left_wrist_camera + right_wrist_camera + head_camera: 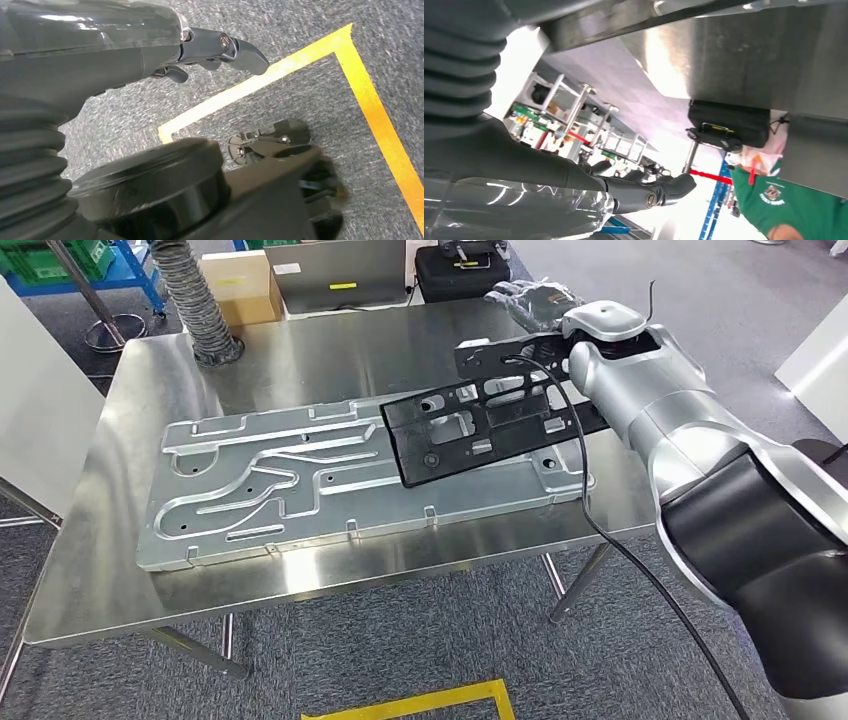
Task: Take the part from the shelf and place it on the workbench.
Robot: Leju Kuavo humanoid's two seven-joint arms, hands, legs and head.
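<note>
The black plastic part (pixel 470 430) is a flat, cut-out frame that hangs tilted over the right half of the steel workbench (pixel 330 350). Its low left end lies over a large stamped metal plate (pixel 300 490), and its right end is raised under my right forearm. My right hand (pixel 540 302), in a clear plastic cover, is empty. The right wrist view shows this hand's fingers (pixel 644 192) stretched out above the tabletop. My left hand (pixel 220 47) hangs over the carpet with its fingers apart and nothing in them.
A ribbed hose (pixel 200 300) stands at the bench's back left, with a cardboard box (pixel 240 285) and a black case (pixel 460 270) behind the bench. A black cable (pixel 600 530) trails off my right arm. Yellow tape (pixel 430 702) marks the floor in front. A person in a green shirt (pixel 794 200) stands beyond the bench.
</note>
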